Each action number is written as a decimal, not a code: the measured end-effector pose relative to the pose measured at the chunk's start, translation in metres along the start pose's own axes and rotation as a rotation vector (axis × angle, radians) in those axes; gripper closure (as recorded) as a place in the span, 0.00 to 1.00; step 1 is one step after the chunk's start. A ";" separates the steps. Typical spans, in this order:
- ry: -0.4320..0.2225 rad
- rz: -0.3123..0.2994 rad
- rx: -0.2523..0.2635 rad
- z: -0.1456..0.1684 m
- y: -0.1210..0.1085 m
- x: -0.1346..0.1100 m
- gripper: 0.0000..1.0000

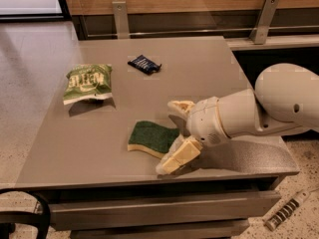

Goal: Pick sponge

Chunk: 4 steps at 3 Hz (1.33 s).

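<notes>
**Hand (175, 132) brackets the sponge (149, 137)**

Sponge lies flat near the bench's (209, 68) front edge, its long axis running straight into the hand. Fingers stand wide apart, one on either side of the sponge's near end. Nothing is clamped yet.

Snack bag (88, 82), blue packet (144, 63) (on table (199, 68))

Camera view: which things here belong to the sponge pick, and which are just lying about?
In the job: sponge, near the front edge of the table; gripper, open, straddling the sponge's arm-side end.
Lying about: green snack bag, far left; dark blue packet, at the back.
</notes>
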<state>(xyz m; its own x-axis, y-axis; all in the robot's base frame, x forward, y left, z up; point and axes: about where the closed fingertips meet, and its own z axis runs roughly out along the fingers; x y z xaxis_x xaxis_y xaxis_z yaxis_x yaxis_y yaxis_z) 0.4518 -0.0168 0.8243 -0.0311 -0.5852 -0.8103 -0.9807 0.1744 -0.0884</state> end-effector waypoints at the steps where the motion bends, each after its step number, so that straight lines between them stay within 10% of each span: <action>1: 0.001 0.001 -0.015 0.008 0.004 0.001 0.23; 4: 0.004 -0.010 -0.022 0.011 0.008 -0.003 0.93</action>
<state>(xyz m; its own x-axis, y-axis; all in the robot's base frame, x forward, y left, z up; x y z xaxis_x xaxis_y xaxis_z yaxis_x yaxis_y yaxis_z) 0.4462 -0.0049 0.8200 -0.0220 -0.5899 -0.8071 -0.9849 0.1514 -0.0838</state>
